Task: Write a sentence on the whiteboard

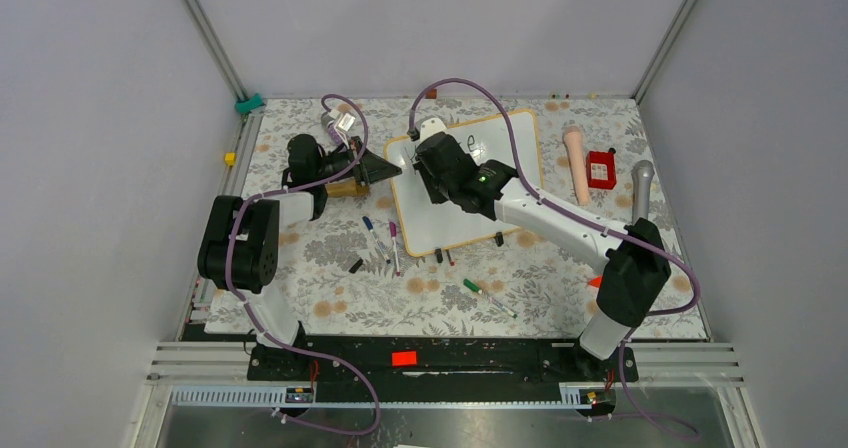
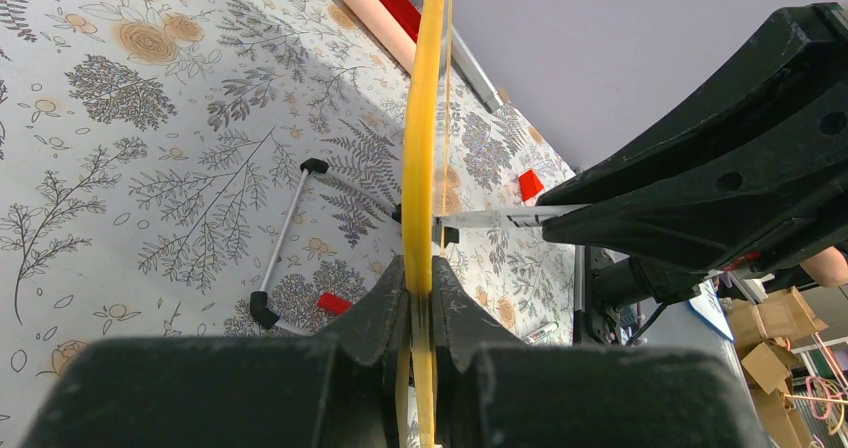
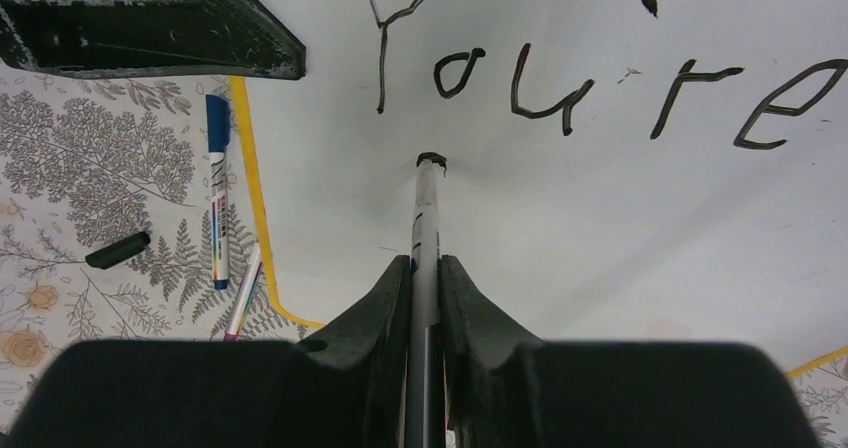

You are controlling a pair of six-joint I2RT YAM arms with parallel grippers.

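Observation:
The whiteboard [image 1: 470, 218] lies tilted on the floral table, white with a thin orange-tan frame. My left gripper [image 1: 388, 168] is shut on its left edge; the left wrist view shows the yellow frame [image 2: 422, 118] clamped between the jaws of the left gripper [image 2: 425, 268]. My right gripper [image 1: 440, 173] hovers over the board's upper left and is shut on a black marker [image 3: 427, 218], whose tip sits at the board surface [image 3: 620, 228] below the writing. The sentence [image 3: 600, 88] reads "You're" in dark ink. The left gripper's finger [image 3: 150, 28] shows at the top left of the right wrist view.
Loose markers lie left of and below the board: a blue one [image 1: 372, 230], a pink one [image 1: 394, 243], a green one [image 1: 487, 297]. The black feet of the board's stand show at the board's lower edge. A peach cylinder [image 1: 576, 163], a red box [image 1: 601, 168] and a grey handle [image 1: 641, 188] lie to the right.

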